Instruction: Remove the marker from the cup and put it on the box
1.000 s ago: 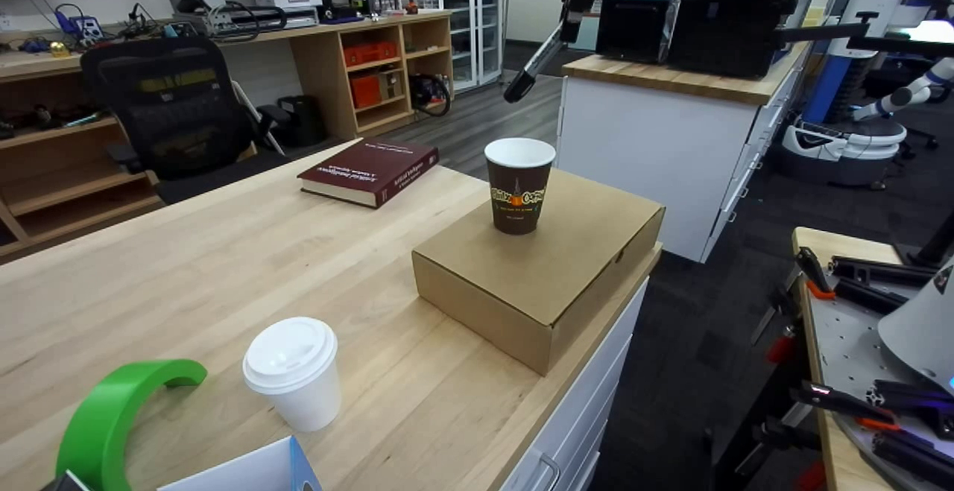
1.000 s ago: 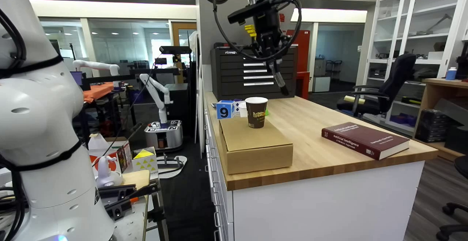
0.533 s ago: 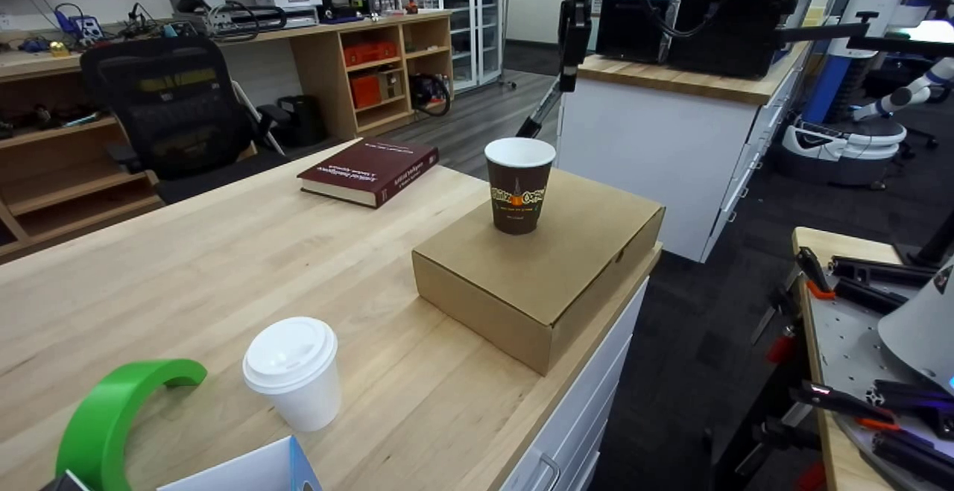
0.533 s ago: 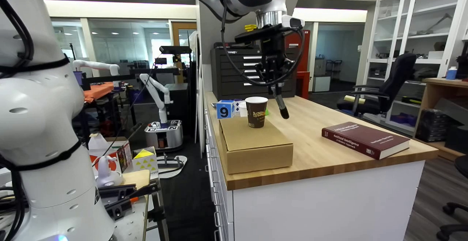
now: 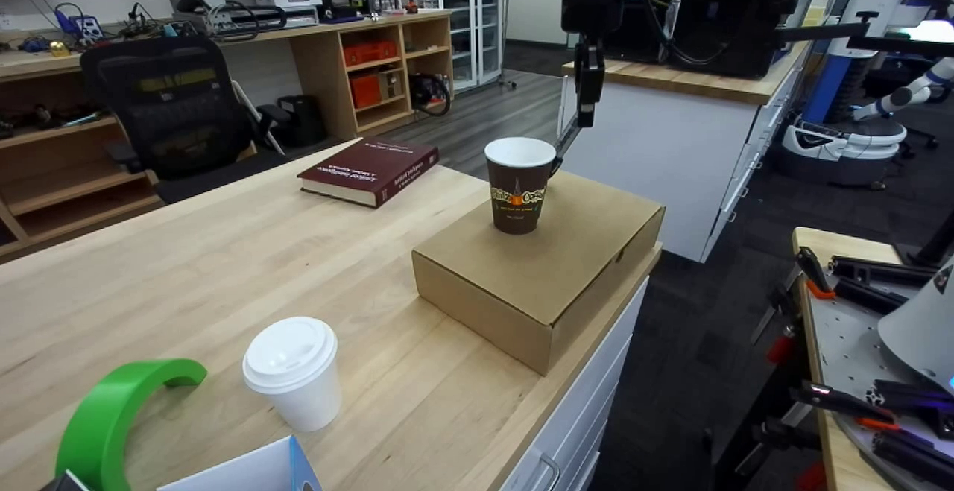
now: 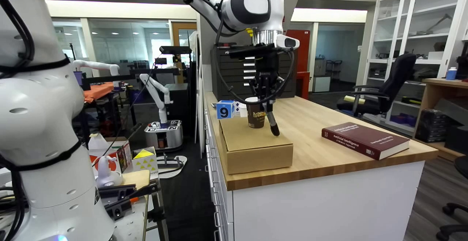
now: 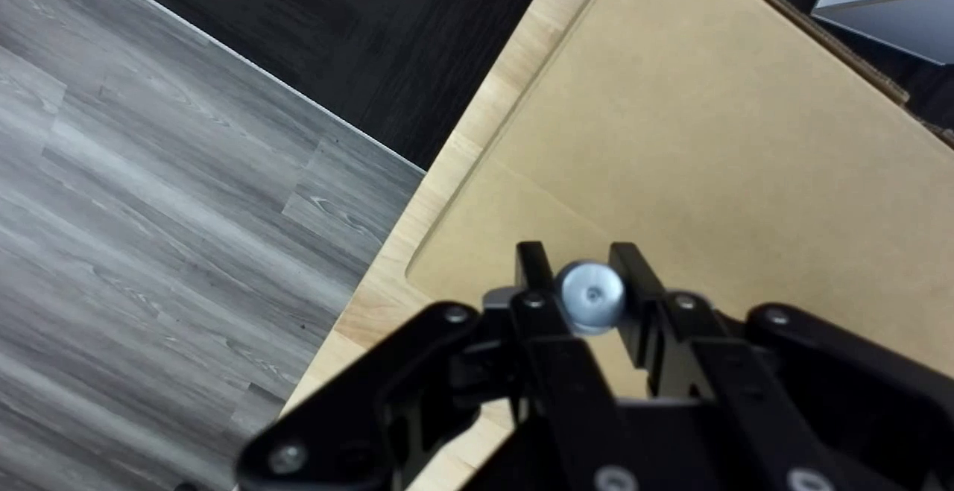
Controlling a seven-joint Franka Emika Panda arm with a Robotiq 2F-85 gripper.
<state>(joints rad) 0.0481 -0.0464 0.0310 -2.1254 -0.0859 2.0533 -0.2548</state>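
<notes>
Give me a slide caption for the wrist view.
The gripper holds the marker, seen end-on, over the cardboard box.

One brown paper coffee cup with a white rim [image 5: 519, 187] and one white lidded cup [image 5: 294, 375] make two cups in all. Besides these there is one flat tan cardboard box [image 5: 540, 275], one dark red book [image 5: 369, 169], one green arch [image 5: 97, 416], one slim grey marker with a black tip [image 6: 271, 119], and at least one blue-faced block marked 9 [image 6: 224, 110].
</notes>
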